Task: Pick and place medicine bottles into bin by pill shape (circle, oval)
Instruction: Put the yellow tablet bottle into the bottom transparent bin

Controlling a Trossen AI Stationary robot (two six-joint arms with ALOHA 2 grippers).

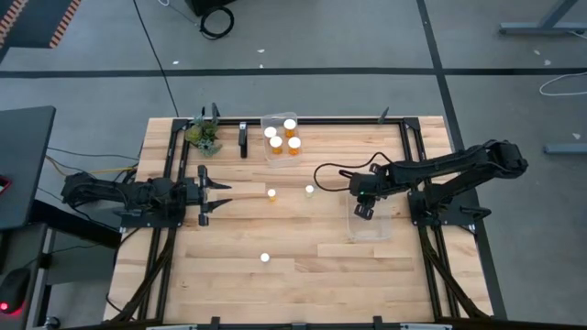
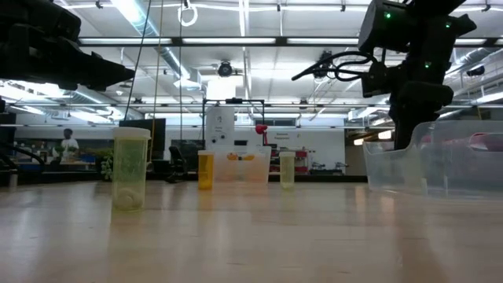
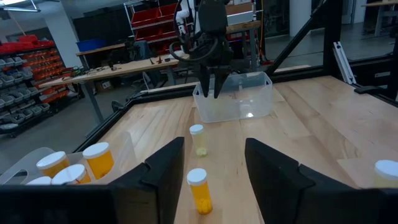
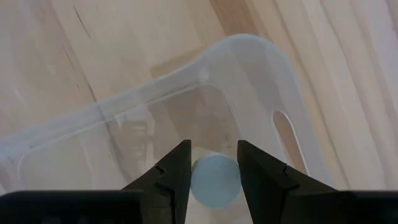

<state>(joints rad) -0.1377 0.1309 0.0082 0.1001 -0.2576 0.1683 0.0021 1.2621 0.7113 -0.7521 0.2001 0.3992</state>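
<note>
My right gripper (image 1: 365, 211) hangs over the clear bin (image 1: 371, 229) at the table's right and is shut on a medicine bottle, whose white cap (image 4: 214, 180) shows between the fingers. My left gripper (image 1: 223, 195) is open and empty at the table's left. Three bottles stand loose on the table: one in front of my left gripper (image 1: 271, 193), one farther right (image 1: 310, 190), one near the front edge (image 1: 265, 258). Several more bottles (image 1: 282, 137) stand in a second clear bin (image 1: 268, 152) at the far edge. My right gripper pinches the bottle between its two fingers at the sides, just below the white cap (image 4: 214, 180). The fingers point down from above. The bottle stands upright in the hold, cap up, over the inside of the clear bin (image 4: 249, 81); its lower end is hidden by the cap.
A small green plant (image 1: 204, 136) and a dark upright object (image 1: 243, 139) stand at the far edge, left of the far bin. Bare wood lies between the two bins and along the near edge. A dark frame runs around the table.
</note>
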